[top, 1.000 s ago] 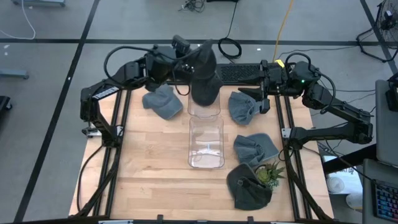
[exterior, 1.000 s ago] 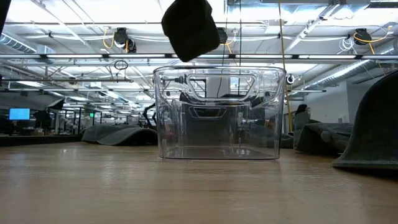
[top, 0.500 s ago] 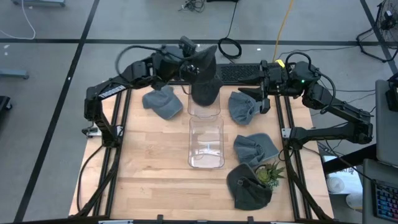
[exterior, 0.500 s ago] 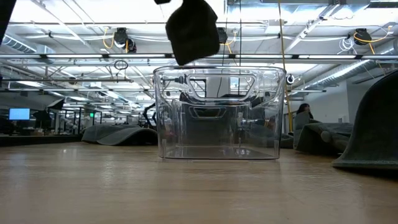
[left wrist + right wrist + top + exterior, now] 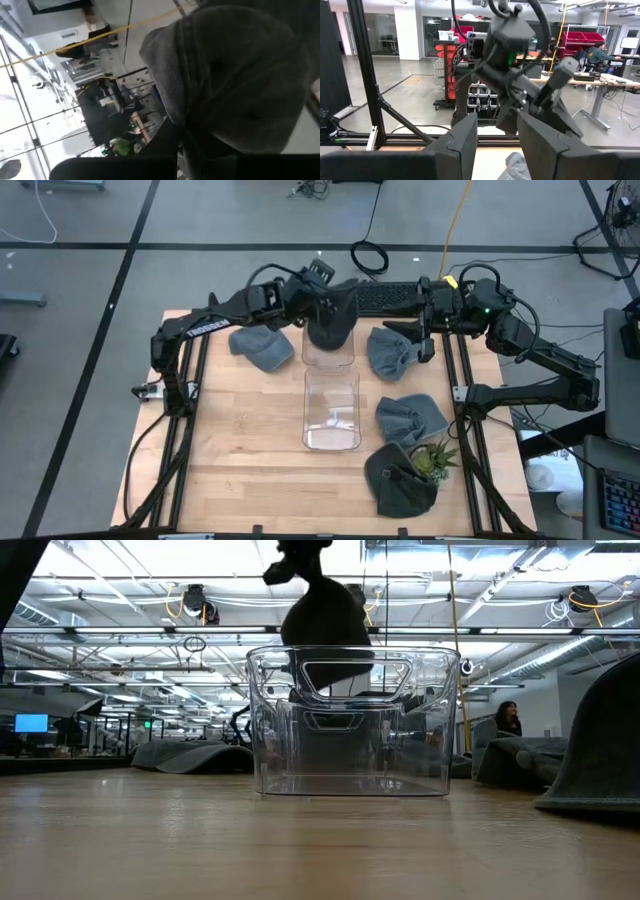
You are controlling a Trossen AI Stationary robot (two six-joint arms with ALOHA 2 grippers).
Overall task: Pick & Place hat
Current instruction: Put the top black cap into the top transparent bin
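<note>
A dark grey hat (image 5: 331, 323) hangs over the far clear bin (image 5: 328, 356), with my left gripper (image 5: 320, 288) shut on its top. In the low view the hat (image 5: 326, 625) dips behind the near bin's rim (image 5: 350, 652). A second clear bin (image 5: 332, 412) sits in front of the first. My right gripper (image 5: 497, 142) waits open at the far right (image 5: 412, 332), with nothing between its fingers. My left gripper holds the hat by its upper end (image 5: 305, 578), coming from the table's left and slanting down. The hat hangs below the fingers, clear of the table, its lower end (image 5: 338, 668) just above the rim of the far bin. The hat itself fills about the right half of the wrist view (image 5: 235, 75), and the fingers meet at its lower edge.
Grey hats lie on the table left of the far bin (image 5: 262, 345), right of it (image 5: 392, 352) and right of the near bin (image 5: 410, 418). A dark hat (image 5: 398, 485) lies at the near right, beside a small green plant (image 5: 433, 460).
My left gripper has gone down and toward the table's right with the hat, tipping further downward. The hat, earlier well above the far bin, now hangs with its lower end just above the bin's rim.
</note>
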